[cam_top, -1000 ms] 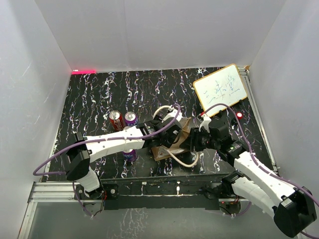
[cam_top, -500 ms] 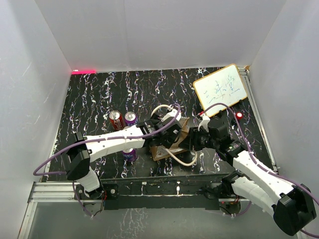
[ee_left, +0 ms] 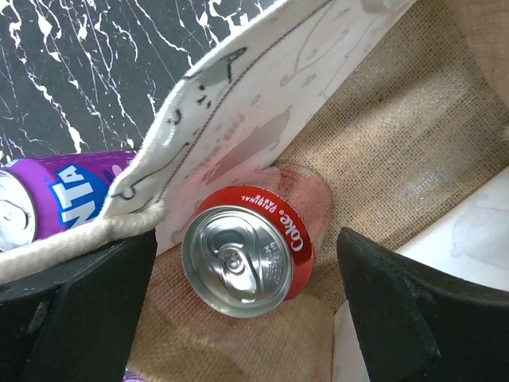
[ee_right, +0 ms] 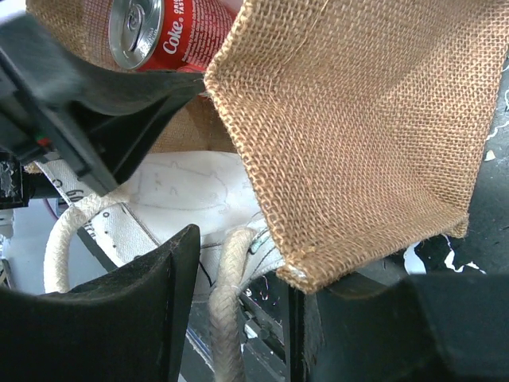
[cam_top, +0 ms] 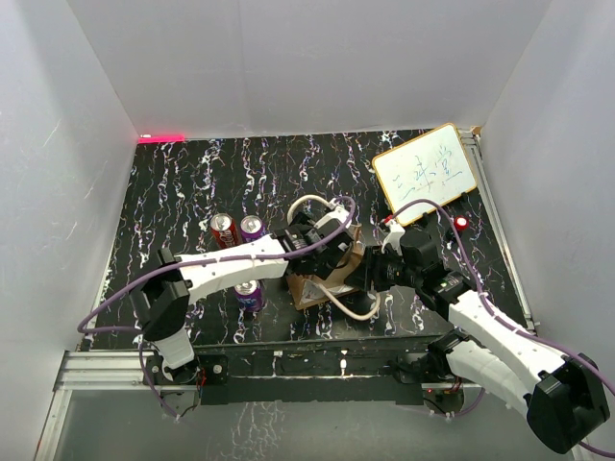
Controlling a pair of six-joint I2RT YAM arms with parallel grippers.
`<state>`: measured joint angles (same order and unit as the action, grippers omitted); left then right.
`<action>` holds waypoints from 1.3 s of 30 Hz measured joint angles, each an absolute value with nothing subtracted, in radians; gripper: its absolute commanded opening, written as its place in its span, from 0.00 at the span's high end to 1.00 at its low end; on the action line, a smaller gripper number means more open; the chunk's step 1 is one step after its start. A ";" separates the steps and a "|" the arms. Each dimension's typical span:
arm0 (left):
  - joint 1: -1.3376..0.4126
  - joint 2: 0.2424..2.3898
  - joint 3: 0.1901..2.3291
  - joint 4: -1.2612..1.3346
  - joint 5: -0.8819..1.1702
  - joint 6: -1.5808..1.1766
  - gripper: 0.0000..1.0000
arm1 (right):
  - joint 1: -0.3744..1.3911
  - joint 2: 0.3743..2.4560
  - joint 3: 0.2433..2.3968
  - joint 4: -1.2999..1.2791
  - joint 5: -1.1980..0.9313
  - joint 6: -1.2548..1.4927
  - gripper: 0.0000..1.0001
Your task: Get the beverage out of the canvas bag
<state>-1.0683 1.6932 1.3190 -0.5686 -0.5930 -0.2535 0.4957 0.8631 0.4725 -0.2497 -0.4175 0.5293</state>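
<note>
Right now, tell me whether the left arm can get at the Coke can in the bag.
Probably yes. The left gripper is open, one finger on each side of the Coke can, which lies on its side inside the bag, with nothing between them.

Bag (cam_top: 315, 288) mid-surface (cam_top: 173, 182), toward near edge. Can (ee_left: 248, 253) inside bag, between spread fingers of left pincer (ee_left: 246, 239). Bag rim and handle between fingers of right pincer (ee_right: 238, 263). Left of bag: second can (cam_top: 223, 231), third can (cam_top: 253, 227) side by side; fourth can (cam_top: 249, 296) before them, by near edge. Board (cam_top: 426, 173) at far right corner.
</note>
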 measured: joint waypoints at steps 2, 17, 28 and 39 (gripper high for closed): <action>-1.068 1.713 1.319 -0.568 -0.597 -0.250 0.06 | 0.496 0.863 0.472 -0.249 -0.415 0.529 0.55; -1.068 1.748 1.274 -0.530 -0.560 -0.262 0.19 | 0.496 0.851 0.443 -0.229 -0.410 0.530 0.55; -1.062 1.750 1.291 -0.527 -0.543 -0.246 0.75 | 0.496 0.870 0.443 -0.224 -0.405 0.530 0.55; -1.056 1.734 1.335 -0.519 -0.390 -0.242 1.00 | 0.496 0.874 0.443 -0.224 -0.395 0.532 0.55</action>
<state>-1.0565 1.7336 1.3354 -0.5186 -0.3897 -0.2417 0.4965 0.8738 0.4427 -0.2241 -0.3950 0.5323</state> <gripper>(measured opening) 0.680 0.449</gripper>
